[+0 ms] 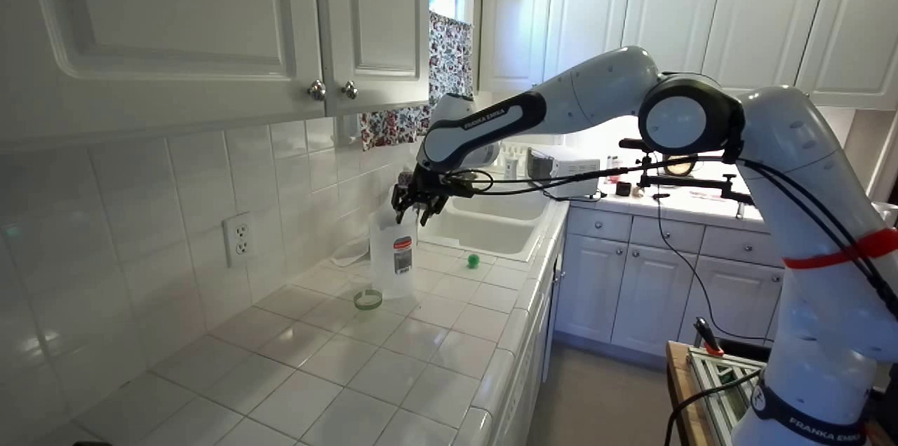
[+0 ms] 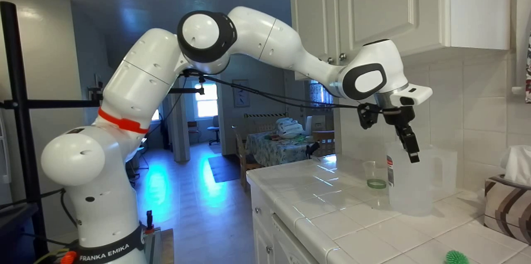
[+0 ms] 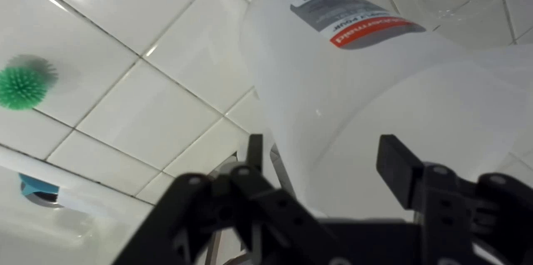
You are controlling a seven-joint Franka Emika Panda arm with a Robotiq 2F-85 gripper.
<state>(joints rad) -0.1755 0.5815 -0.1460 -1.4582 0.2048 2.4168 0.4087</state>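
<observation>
The 2 black fingers [image 3: 399, 171] are spread apart at the top of a translucent white pitcher [image 2: 410, 191], with a stretch of its upper wall showing in the gap between them in the wrist view. They are not closed down on it, though the tips are blurred there and I can't be sure whether either touches the plastic. The pitcher stands upright on the white tiled bench [image 1: 302, 390]. Its label [image 3: 354, 19], grey with a red band, appears upside down in the wrist view, and its handle [image 2: 450, 168] sticks out on the side away from the label.

Just beside the pitcher is a clear cup [image 2: 374, 172] with green low down in it. A spiky green ball [image 3: 21, 88] lies on the bench, apart from the pitcher and near the sink [image 1: 477, 232]. A striped tissue box [image 2: 508, 210] sits by the tiled wall [image 1: 140, 221]. That wall carries an outlet [image 1: 240, 239], with white cabinets [image 1: 189, 25] above. The arm [image 1: 596, 92] reaches in over the bench, bent downward at the wrist.
</observation>
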